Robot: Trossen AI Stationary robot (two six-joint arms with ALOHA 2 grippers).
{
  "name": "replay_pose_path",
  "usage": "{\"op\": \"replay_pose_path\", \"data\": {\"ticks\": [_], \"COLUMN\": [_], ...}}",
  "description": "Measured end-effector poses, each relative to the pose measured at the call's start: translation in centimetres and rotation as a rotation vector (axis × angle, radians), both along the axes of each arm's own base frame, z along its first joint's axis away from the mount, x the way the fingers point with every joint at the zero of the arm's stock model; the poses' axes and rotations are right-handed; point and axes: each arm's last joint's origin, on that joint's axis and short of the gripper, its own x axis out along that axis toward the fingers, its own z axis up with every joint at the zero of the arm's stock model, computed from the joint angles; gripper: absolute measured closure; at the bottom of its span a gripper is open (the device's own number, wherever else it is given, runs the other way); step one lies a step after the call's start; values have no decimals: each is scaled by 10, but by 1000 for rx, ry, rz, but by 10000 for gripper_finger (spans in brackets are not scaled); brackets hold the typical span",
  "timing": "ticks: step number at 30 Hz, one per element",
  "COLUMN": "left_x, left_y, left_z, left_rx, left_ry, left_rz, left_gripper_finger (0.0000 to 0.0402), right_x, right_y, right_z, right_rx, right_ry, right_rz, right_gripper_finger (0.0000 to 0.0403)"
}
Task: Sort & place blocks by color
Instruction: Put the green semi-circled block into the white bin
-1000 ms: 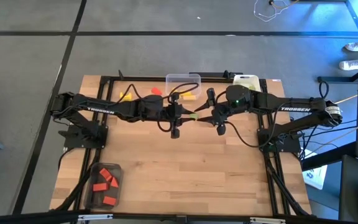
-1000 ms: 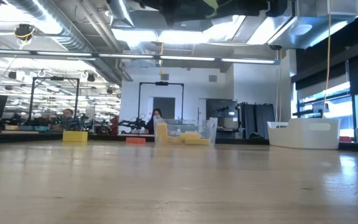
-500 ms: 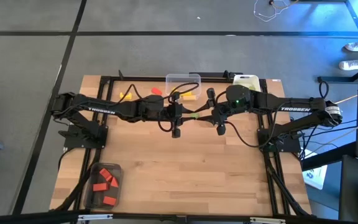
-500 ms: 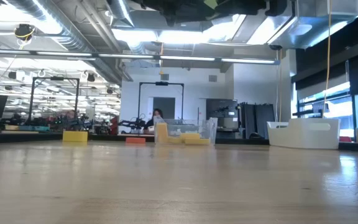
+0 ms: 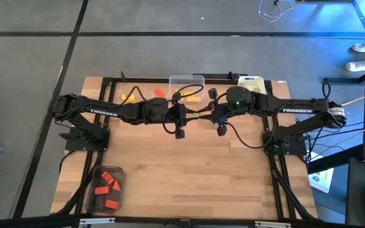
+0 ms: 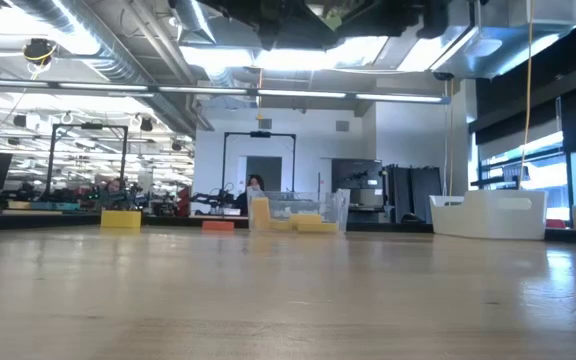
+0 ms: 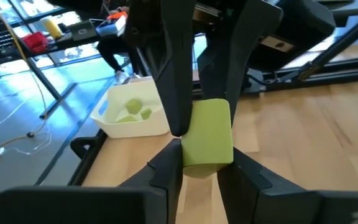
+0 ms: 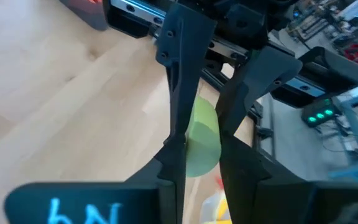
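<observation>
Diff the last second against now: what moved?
The right end effector slid toward the left end effector, closing the mid-air gap; both now pinch the same light green block, a handover in progress. The left arm, red blocks in their container and yellow blocks stayed put.

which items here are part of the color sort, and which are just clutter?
Job:
- light green block, held between left gripper and right gripper
- red blocks in a dark grey container
- yellow blocks in a clear container
- loose yellow block and red block
- green blocks in white bin

Clutter:
- cables
- people beyond the table
</observation>
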Motion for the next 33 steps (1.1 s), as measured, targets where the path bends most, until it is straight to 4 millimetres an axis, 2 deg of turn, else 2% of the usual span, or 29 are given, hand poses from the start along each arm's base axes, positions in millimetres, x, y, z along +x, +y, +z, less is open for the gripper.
{"op": "replay_pose_path", "data": {"ticks": [22, 29, 33], "left_x": [0, 1, -1], "left_y": [-3, -14, -27], "left_z": [2, 6, 8], "left_rx": [-28, 163, 270], "left_ry": [-18, 1, 29], "left_rz": [10, 51, 129], "left_gripper_finger": [293, 292, 291], "right_x": [0, -9, -17], "right_y": [-1, -5, -9], "right_z": [0, 6, 7], "right_rx": [41, 75, 53], "right_ry": [2, -2, 17], "right_rz": [-52, -148, -306], "right_gripper_finger": [335, 339, 339]}}
